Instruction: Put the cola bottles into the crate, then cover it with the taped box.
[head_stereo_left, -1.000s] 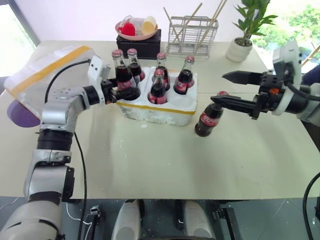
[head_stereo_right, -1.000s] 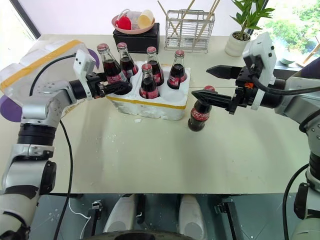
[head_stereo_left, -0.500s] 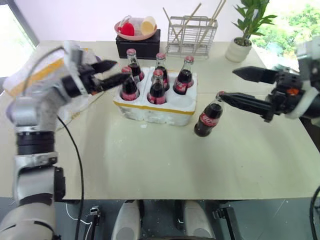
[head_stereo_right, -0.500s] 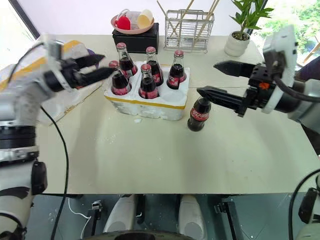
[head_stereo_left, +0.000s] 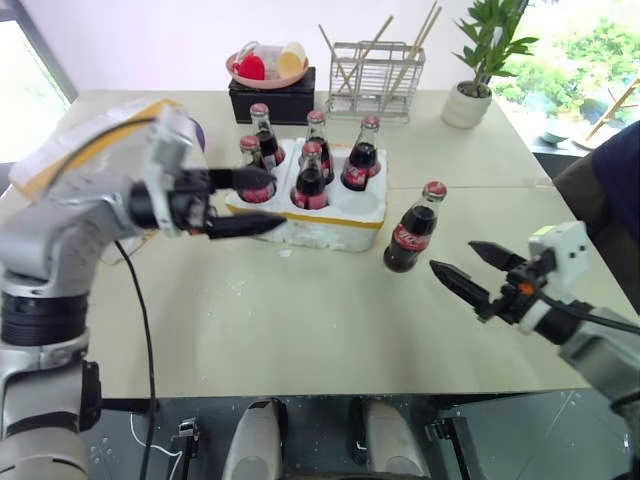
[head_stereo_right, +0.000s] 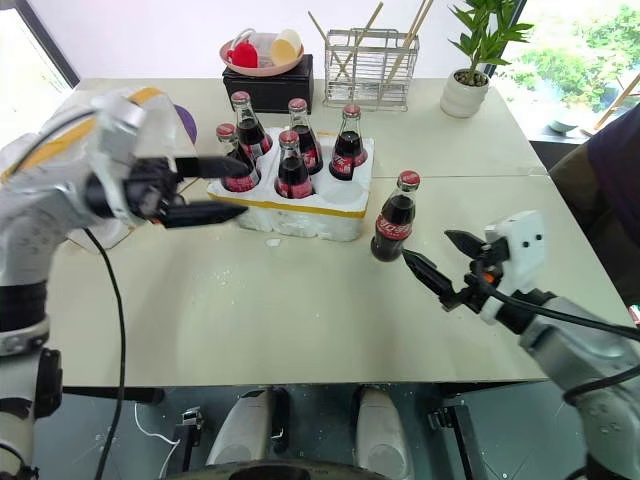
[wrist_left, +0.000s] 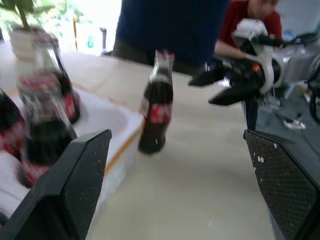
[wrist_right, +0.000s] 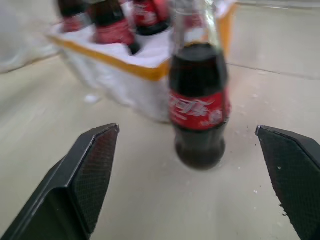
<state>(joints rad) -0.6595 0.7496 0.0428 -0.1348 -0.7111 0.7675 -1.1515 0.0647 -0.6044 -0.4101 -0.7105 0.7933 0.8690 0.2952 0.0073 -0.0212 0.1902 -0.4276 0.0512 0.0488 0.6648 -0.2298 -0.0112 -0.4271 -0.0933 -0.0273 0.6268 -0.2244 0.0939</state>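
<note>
Both arms have pulled back: left gripper (head_stereo_left: 262, 202) is off the bottle it held a second ago and hovers at the near-left corner of the crate (head_stereo_left: 330, 221), jaws spread wide and empty. Right gripper (head_stereo_left: 468, 270) has dropped low, jaws spread, just short of the sixth cola bottle (head_stereo_left: 411, 229), which stands upright on the surface (head_stereo_left: 320, 330) beside the crate's right end. Five cola bottles (head_stereo_left: 310, 176) sit in cells. Taped box (head_stereo_left: 75, 150) lies far left.
</note>
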